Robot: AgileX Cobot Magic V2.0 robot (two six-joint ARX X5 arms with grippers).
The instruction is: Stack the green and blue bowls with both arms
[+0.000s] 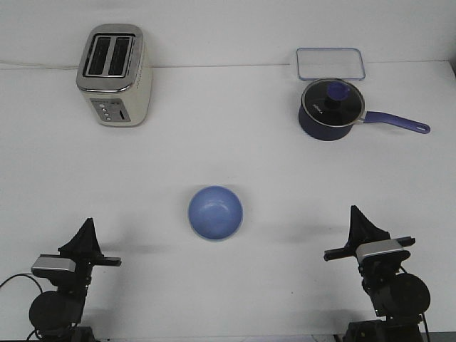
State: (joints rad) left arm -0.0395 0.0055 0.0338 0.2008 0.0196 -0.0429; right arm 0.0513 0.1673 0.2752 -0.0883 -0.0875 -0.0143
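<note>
The blue bowl sits upright on the white tabletop, just below its centre, roughly midway between the two arms. No green bowl shows in the front view. The left gripper rests at 8 o'clock from the bowl, the right gripper at 3 to 4 o'clock, both well apart from it; both are shut and empty. A toaster stands at 11 o'clock, a lidded saucepan at 1 o'clock, with a clear tray just behind it.
</note>
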